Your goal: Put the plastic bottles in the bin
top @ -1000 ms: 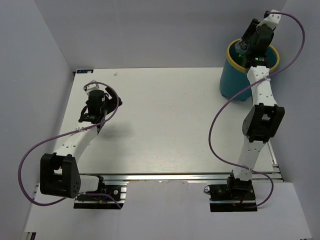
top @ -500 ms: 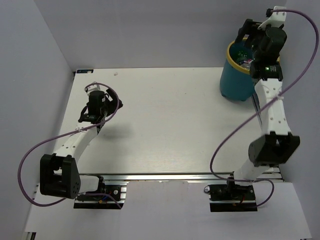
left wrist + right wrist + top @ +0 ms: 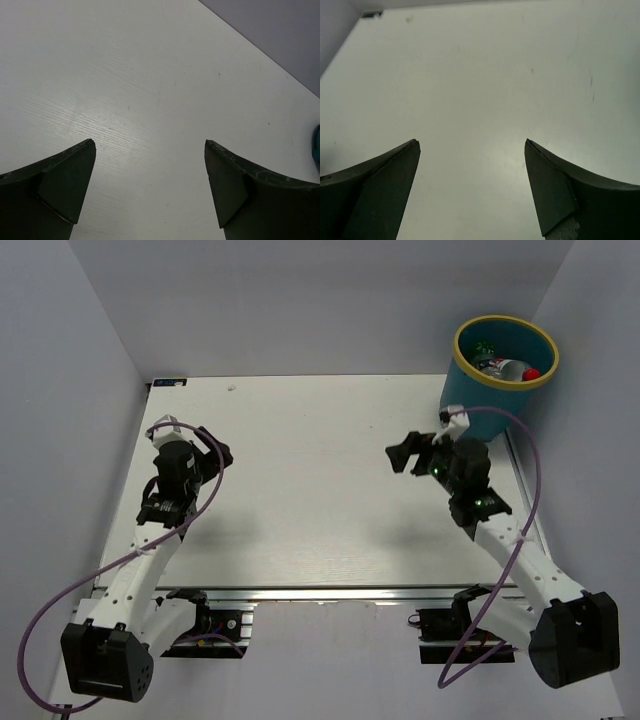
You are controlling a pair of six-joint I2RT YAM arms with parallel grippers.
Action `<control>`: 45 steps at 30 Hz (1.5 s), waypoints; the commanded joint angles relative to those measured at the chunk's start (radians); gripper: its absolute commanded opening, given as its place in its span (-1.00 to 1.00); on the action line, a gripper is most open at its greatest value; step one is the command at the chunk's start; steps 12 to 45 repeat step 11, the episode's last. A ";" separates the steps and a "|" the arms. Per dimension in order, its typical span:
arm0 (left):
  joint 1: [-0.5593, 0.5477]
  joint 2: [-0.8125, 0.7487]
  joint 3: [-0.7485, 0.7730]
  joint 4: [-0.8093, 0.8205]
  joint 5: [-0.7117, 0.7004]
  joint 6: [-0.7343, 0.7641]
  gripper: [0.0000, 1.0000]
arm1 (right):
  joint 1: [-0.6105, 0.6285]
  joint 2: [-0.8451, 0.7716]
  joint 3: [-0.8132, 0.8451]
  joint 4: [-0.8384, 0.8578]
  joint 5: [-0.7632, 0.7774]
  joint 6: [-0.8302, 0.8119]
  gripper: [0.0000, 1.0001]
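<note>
The plastic bottles lie inside the bin, which stands at the far right corner of the surface. From above, only two can be told apart: one clear bottle with a red cap lying on its side, and one green one beside it at the far side of the bin. Any others are hidden beneath these or too small to separate, so a full count cannot be made. There is one bin, round and teal with a yellow rim. No bottle shows on the surface in any view, so the task looks finished or very nearly so, and the step in hand appears to be the retreat after a drop. The right pincer hangs over the surface near the bin with its jaws wide and nothing between them. The left pincer hovers over the left side, well apart from the bin, equally wide and empty. The next move probably calls only for both arms to settle back, unless a bottle lies out of view.
</note>
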 commanded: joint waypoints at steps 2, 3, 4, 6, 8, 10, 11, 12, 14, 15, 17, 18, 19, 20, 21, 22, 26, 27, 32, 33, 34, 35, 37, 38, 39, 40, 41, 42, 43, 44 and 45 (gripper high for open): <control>0.004 -0.059 -0.028 -0.002 -0.054 0.025 0.96 | -0.002 -0.121 -0.207 0.278 -0.013 0.145 0.79; 0.004 -0.059 -0.028 0.001 -0.057 0.027 0.96 | -0.002 -0.137 -0.221 0.291 -0.012 0.150 0.79; 0.004 -0.061 -0.028 0.004 -0.058 0.025 0.96 | -0.002 -0.138 -0.221 0.298 -0.012 0.148 0.79; 0.004 -0.056 -0.030 0.009 -0.058 0.027 0.96 | -0.002 -0.134 -0.203 0.258 0.002 0.150 0.79; 0.004 -0.048 -0.028 -0.003 -0.061 0.025 0.96 | -0.002 -0.126 -0.203 0.255 -0.013 0.135 0.79; 0.004 -0.045 -0.030 -0.012 -0.077 0.025 0.96 | -0.002 -0.114 -0.211 0.264 -0.018 0.133 0.79; 0.004 -0.044 -0.031 -0.013 -0.083 0.025 0.96 | -0.002 -0.108 -0.211 0.269 -0.021 0.130 0.79; 0.004 -0.044 -0.031 -0.013 -0.083 0.025 0.96 | -0.002 -0.108 -0.211 0.269 -0.021 0.130 0.79; 0.004 -0.044 -0.031 -0.013 -0.083 0.025 0.96 | -0.002 -0.108 -0.211 0.269 -0.021 0.130 0.79; 0.004 -0.044 -0.031 -0.013 -0.083 0.025 0.96 | -0.002 -0.108 -0.211 0.269 -0.021 0.130 0.79; 0.004 -0.044 -0.031 -0.013 -0.083 0.025 0.96 | -0.002 -0.108 -0.211 0.269 -0.021 0.130 0.79; 0.004 -0.044 -0.031 -0.013 -0.083 0.025 0.96 | -0.002 -0.108 -0.211 0.269 -0.021 0.130 0.79; 0.004 -0.044 -0.031 -0.013 -0.083 0.025 0.96 | -0.002 -0.108 -0.211 0.269 -0.021 0.130 0.79; 0.004 -0.044 -0.031 -0.013 -0.083 0.025 0.96 | -0.002 -0.108 -0.211 0.269 -0.021 0.130 0.79; 0.004 -0.044 -0.031 -0.013 -0.083 0.025 0.96 | -0.002 -0.108 -0.211 0.269 -0.021 0.130 0.79; 0.004 -0.044 -0.031 -0.013 -0.083 0.025 0.96 | -0.002 -0.108 -0.211 0.269 -0.021 0.130 0.79; 0.004 -0.044 -0.031 -0.013 -0.083 0.025 0.96 | -0.002 -0.108 -0.211 0.269 -0.021 0.130 0.79; 0.004 -0.044 -0.031 -0.013 -0.083 0.025 0.96 | -0.002 -0.108 -0.211 0.269 -0.021 0.130 0.79; 0.004 -0.044 -0.031 -0.013 -0.083 0.025 0.96 | -0.002 -0.108 -0.211 0.269 -0.021 0.130 0.79; 0.004 -0.044 -0.031 -0.013 -0.083 0.025 0.96 | -0.002 -0.108 -0.211 0.269 -0.021 0.130 0.79; 0.004 -0.044 -0.031 -0.013 -0.083 0.025 0.96 | -0.002 -0.108 -0.211 0.269 -0.021 0.130 0.79; 0.004 -0.044 -0.031 -0.013 -0.083 0.025 0.96 | -0.002 -0.108 -0.211 0.269 -0.021 0.130 0.79; 0.004 -0.044 -0.031 -0.013 -0.083 0.025 0.96 | -0.002 -0.108 -0.211 0.269 -0.021 0.130 0.79; 0.004 -0.044 -0.031 -0.013 -0.083 0.025 0.96 | -0.002 -0.108 -0.211 0.269 -0.021 0.130 0.79; 0.004 -0.044 -0.031 -0.013 -0.083 0.025 0.96 | -0.002 -0.108 -0.211 0.269 -0.021 0.130 0.79; 0.004 -0.044 -0.031 -0.013 -0.083 0.025 0.96 | -0.002 -0.108 -0.211 0.269 -0.021 0.130 0.79; 0.004 -0.044 -0.031 -0.013 -0.083 0.025 0.96 | -0.002 -0.108 -0.211 0.269 -0.021 0.130 0.79; 0.004 -0.044 -0.031 -0.013 -0.083 0.025 0.96 | -0.002 -0.108 -0.211 0.269 -0.021 0.130 0.79; 0.004 -0.044 -0.031 -0.013 -0.083 0.025 0.96 | -0.002 -0.108 -0.211 0.269 -0.021 0.130 0.79; 0.004 -0.044 -0.031 -0.013 -0.083 0.025 0.96 | -0.002 -0.108 -0.211 0.269 -0.021 0.130 0.79; 0.004 -0.044 -0.031 -0.013 -0.083 0.025 0.96 | -0.002 -0.108 -0.211 0.269 -0.021 0.130 0.79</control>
